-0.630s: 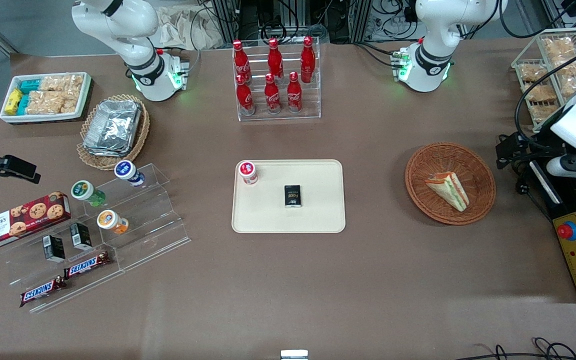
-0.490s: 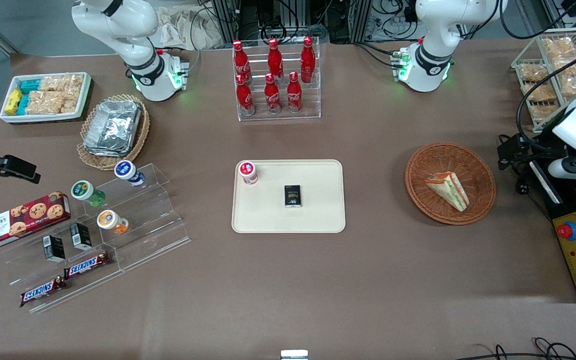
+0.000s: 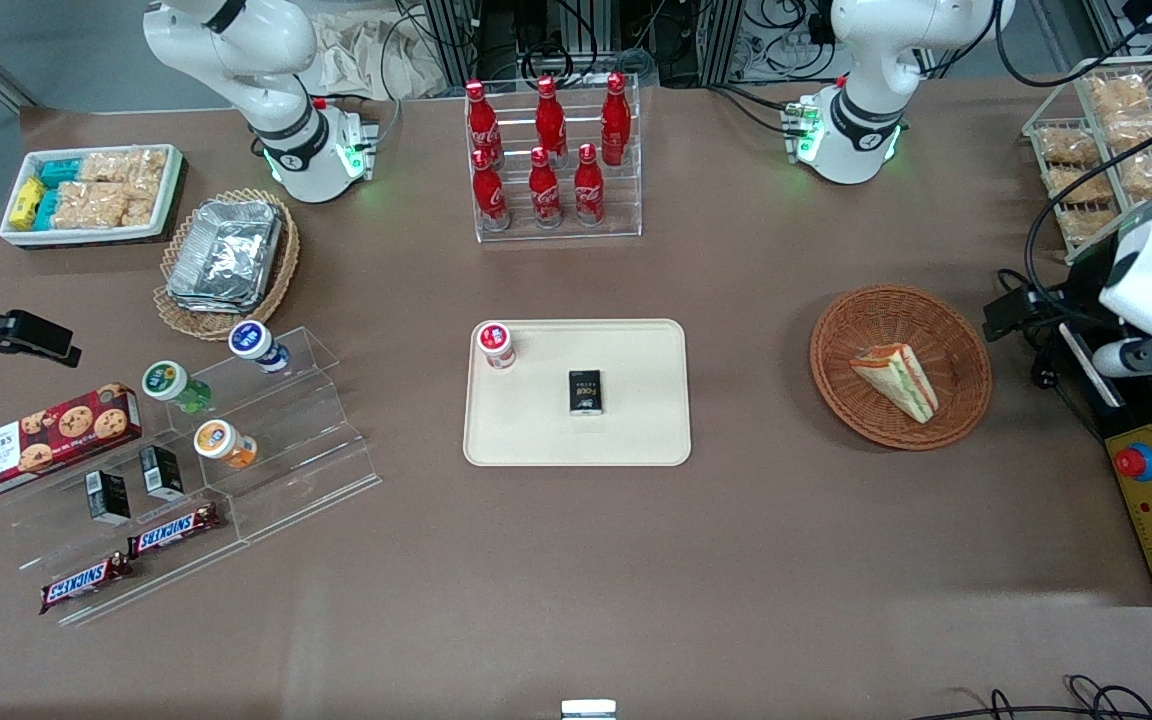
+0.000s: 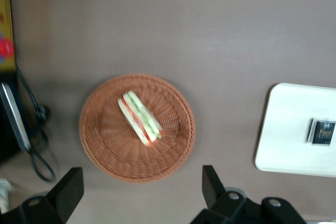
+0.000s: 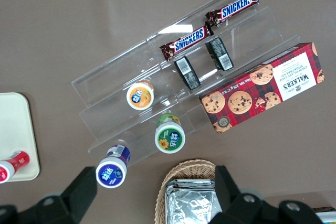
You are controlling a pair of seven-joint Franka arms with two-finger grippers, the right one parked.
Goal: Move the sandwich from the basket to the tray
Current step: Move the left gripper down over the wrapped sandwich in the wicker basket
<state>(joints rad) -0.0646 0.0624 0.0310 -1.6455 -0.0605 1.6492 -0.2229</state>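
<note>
Sandwich lies on its side in the middle of the basket, layered edge turned up, so the orange-red and green filling shows in the left wrist view as a stripe between two pale slices. The gripper hangs high over the surface at the working arm's end, its two dark fingers spread wide and holding nothing. The basket sits below it and a little ahead of the gap between the fingers, not yet squarely under them. That wide spread suits the job: the wedge is soft and broad, and the fingers must pass down either side of the bread before closing. The basket's low woven rim should leave room for a descent from above, though a finger coming down off-centre could catch the wicker. The tray lies well apart from the gripper, toward the middle of the surface, and already carries a small dark box and a red-capped bottle. Bare cream plastic remains on the part of the tray nearest the basket, which looks the natural landing place. The task appears to be at its approach stage, with nothing lifted so far.
</note>
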